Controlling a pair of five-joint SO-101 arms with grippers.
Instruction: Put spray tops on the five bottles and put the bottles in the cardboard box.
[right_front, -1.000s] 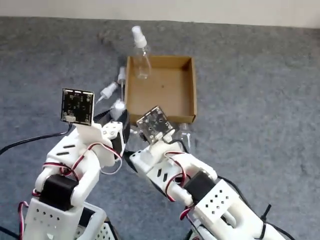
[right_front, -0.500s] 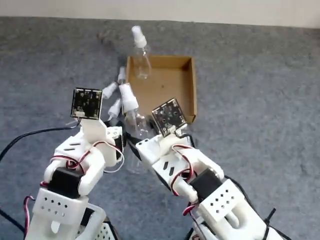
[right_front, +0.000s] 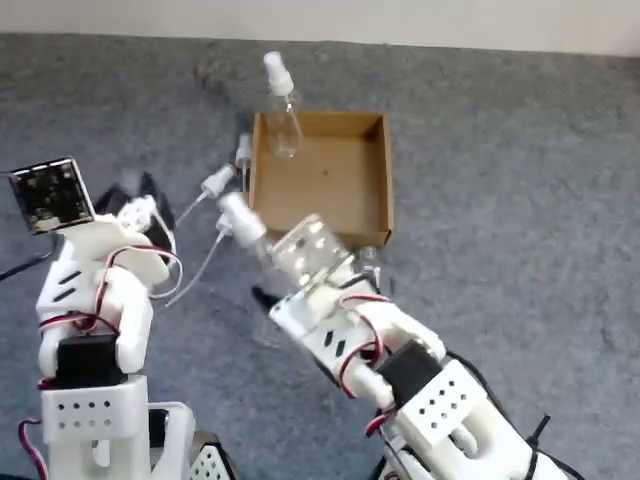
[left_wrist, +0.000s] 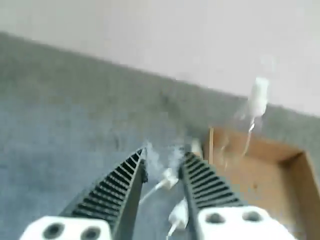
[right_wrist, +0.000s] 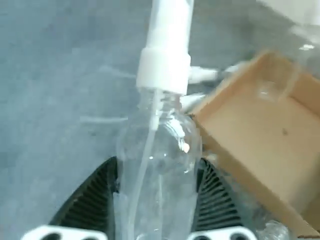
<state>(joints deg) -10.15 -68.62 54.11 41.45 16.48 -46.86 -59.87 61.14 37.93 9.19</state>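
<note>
High: capped bottle (right_front: 300, 255) tilted, just off the cardboard box's (right_front: 340, 190) near-left corner. Second bottle (right_front: 283, 128) upright in the box's far-left corner. Loose spray tops (right_front: 216, 183) on table by the box's left wall.
Left wrist: left gripper (left_wrist: 164, 157) released, nothing between jaws.
Right wrist: right gripper (right_wrist: 157, 170) grasping the capped bottle's body.

**My white plastic build**

My left arm (right_front: 95, 300) and right arm (right_front: 400, 370) are white printed shells around black servo blocks, strung with red, black and white cables, on bases dotted with small holes. A dark square circuit board (right_front: 50, 195) sits on my left wrist. My left end effector (left_wrist: 165, 157) and right end effector (right_wrist: 157, 170) have black ribbed fingers (left_wrist: 122, 187).
</note>
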